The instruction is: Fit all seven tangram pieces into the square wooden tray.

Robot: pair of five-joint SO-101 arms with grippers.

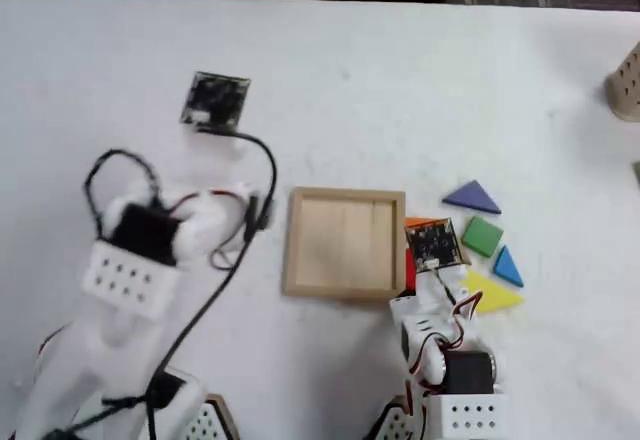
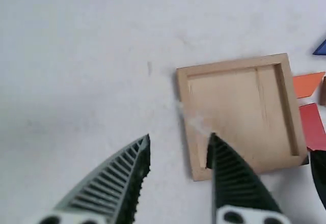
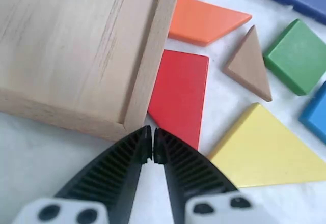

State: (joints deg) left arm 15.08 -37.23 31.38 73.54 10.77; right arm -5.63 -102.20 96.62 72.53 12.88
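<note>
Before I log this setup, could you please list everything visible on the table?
wooden tray: 1, pale wood, mid-table, empty
orange parallelogram: 1, orange, beside the tray's rim
red piece: 1, red, beside the same rim
tan triangle: 1, tan, next to the green square
green square: 1, green, outside the tray
dark blue triangle: 1, dark blue, outside the tray
light blue triangle: 1, light blue, by the yellow triangle
yellow triangle: 1, yellow, outside the tray
perforated object: 1, tan, table edge
table: 1, white
left gripper: 1, black, open
right gripper: 1, black, shut
</note>
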